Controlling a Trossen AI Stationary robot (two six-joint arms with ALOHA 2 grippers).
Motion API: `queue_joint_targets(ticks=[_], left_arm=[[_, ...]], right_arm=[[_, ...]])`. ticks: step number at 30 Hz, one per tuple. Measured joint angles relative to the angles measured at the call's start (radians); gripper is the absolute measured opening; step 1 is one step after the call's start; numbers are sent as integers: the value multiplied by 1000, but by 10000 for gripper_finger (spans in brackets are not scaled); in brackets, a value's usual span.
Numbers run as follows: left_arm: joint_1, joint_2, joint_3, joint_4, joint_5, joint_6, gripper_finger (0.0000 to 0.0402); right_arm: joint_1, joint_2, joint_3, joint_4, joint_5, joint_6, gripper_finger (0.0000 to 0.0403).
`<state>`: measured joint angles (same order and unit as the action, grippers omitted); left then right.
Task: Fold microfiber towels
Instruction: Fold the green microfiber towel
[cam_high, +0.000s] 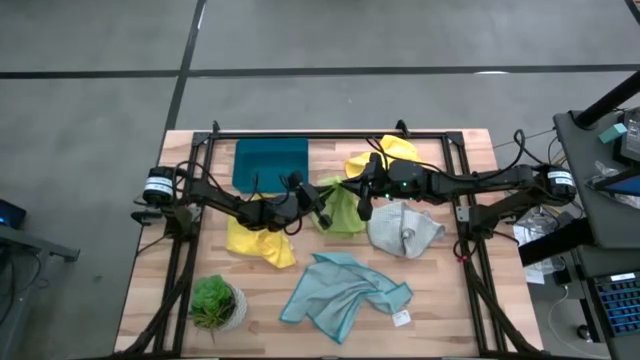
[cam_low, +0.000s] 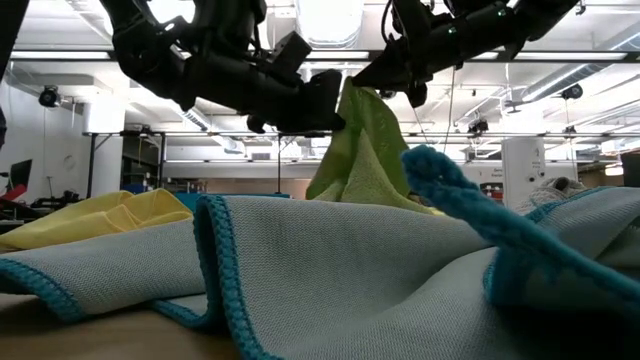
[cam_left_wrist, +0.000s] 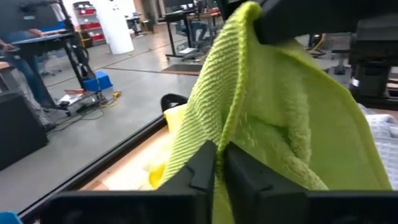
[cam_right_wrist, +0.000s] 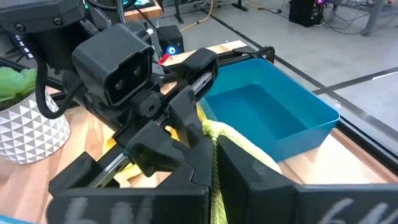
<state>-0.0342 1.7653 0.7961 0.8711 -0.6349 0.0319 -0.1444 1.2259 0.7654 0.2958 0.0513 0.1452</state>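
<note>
High view first: I see both arms meeting over the middle of the table (cam_high: 150, 250). My left gripper (cam_high: 322, 203) and right gripper (cam_high: 365, 198) each pinch the lime green towel (cam_high: 343, 210) at centre frame, one on either side of it. A yellow towel (cam_high: 258, 241) lies left of centre under the left arm, and a second yellow towel (cam_high: 385, 155) sits above centre. I find the grey towel (cam_high: 402, 228) right of centre and the light blue towel (cam_high: 345, 287) at lower centre. The teal tray (cam_high: 270, 161) is at upper left of centre, the potted plant (cam_high: 214, 302) at lower left.

Low view: the lime green towel (cam_low: 362, 152) hangs from both grippers at upper centre, clear of the light blue towel (cam_low: 300, 270) filling the foreground.

Left wrist view: my left fingers (cam_left_wrist: 199, 171) are clenched on a fold of the lime green towel (cam_left_wrist: 273, 118).

Right wrist view: my right fingers (cam_right_wrist: 233, 165) are clamped on the towel's edge (cam_right_wrist: 231, 135), with the left gripper (cam_right_wrist: 198, 134) touching it just beyond, and the teal tray (cam_right_wrist: 273, 121) behind.
</note>
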Motion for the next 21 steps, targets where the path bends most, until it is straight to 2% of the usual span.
queue_joint_targets(ticks=[4, 10, 13, 16, 21], left_arm=[[-11, -35, 3, -78, 79, -1, 2], [-13, -204, 18, -468, 277, -111, 1], [-13, -277, 19, -617, 394, -160, 0], [-14, -331, 14, -690, 488, -207, 0], [-11, -372, 13, -757, 500, -317, 0]], right_arm=[[0, 0, 0, -15, 0, 4, 8], [0, 0, 0, -133, -1, 2, 21], [0, 9, 0, -191, -3, 15, 50], [0, 30, 0, -233, -4, 26, 89], [0, 42, 0, -328, -12, 42, 155]])
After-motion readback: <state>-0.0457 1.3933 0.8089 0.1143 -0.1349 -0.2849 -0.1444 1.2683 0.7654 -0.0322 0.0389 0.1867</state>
